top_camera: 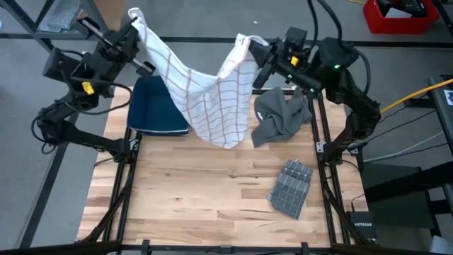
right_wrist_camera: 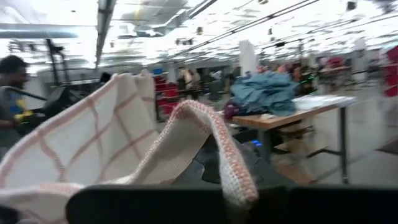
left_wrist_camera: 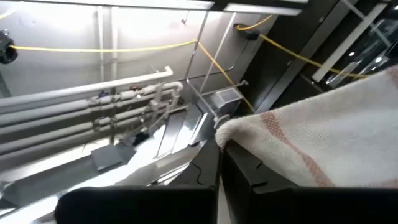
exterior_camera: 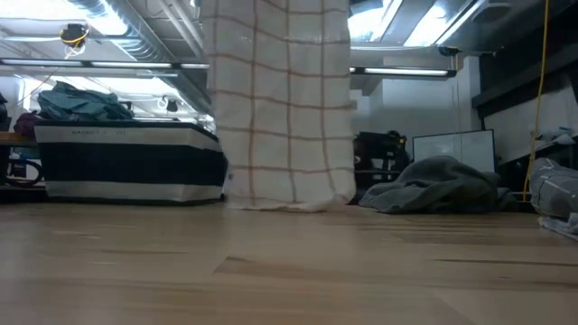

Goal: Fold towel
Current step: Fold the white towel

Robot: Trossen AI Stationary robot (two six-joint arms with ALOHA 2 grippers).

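Towel [top_camera: 205, 92] hangs between raised left pincer [top_camera: 136, 28] and right pincer [top_camera: 256, 51].

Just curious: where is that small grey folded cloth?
In the high view the grey folded cloth lies on the table's right side, apart from the crumpled grey towel.

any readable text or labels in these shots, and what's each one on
"NETGEAR": white letters on a dark box beside the table's right edge, high view; small, so a likely reading.
Pale lettering on the dark folded stack, low view: too blurred to read.
Checked towel, grey cloth, grey folded towel: no text.
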